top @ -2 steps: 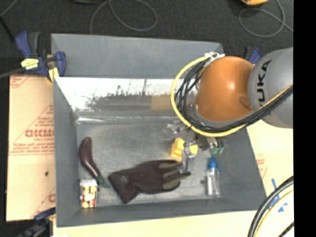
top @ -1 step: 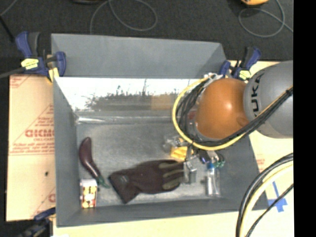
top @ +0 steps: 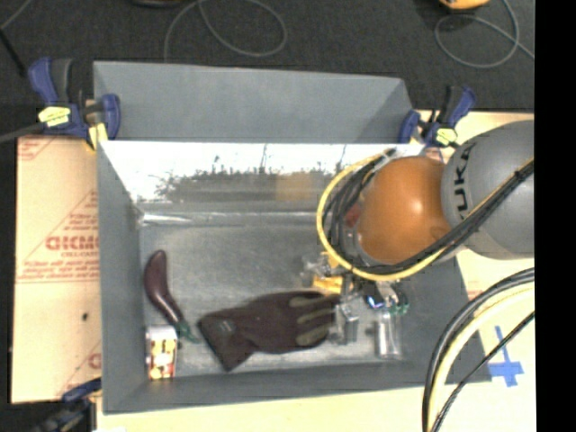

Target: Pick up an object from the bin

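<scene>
Much bin floor (top: pixel 236 252) lies bare beyond the glove (top: pixel 263 327) and end effector (top: pixel 362 320).

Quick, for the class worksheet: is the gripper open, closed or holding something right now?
Gripper: open, nothing between its fingers, down beside the dark glove.

One camera, set high over the grey bin and tilted a little off vertical.

It looks down into the bin (top: pixel 252 106) from above and somewhat from the near side, so the far wall shows its broad inner face while the near wall is almost edge-on. The whole floor and rim fit in view. The arm (top: pixel 490 196) comes in from the right edge.
</scene>
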Robot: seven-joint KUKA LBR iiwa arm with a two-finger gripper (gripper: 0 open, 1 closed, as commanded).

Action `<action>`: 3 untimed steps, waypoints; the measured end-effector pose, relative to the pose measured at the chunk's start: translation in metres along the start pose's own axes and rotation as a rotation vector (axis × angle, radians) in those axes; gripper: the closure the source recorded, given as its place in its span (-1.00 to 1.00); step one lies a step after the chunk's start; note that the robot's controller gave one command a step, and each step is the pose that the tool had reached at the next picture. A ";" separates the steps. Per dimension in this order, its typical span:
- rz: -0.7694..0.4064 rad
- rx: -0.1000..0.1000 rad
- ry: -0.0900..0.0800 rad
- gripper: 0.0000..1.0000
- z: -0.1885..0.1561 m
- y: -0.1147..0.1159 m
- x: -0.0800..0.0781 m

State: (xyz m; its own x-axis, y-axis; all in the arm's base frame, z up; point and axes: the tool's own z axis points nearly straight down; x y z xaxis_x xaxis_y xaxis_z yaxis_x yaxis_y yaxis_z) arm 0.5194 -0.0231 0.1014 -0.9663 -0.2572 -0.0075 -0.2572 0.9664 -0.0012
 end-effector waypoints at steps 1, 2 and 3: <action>0.229 0.001 -0.005 -1.00 0.004 -0.010 -0.001; 0.258 0.002 -0.007 -1.00 0.011 -0.017 -0.005; 0.417 0.000 -0.009 1.00 0.029 -0.015 0.012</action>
State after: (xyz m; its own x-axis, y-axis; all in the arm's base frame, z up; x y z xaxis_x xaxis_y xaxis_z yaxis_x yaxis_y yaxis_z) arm 0.5123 -0.0409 0.0724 -0.9876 0.1563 -0.0165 0.1562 0.9877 0.0036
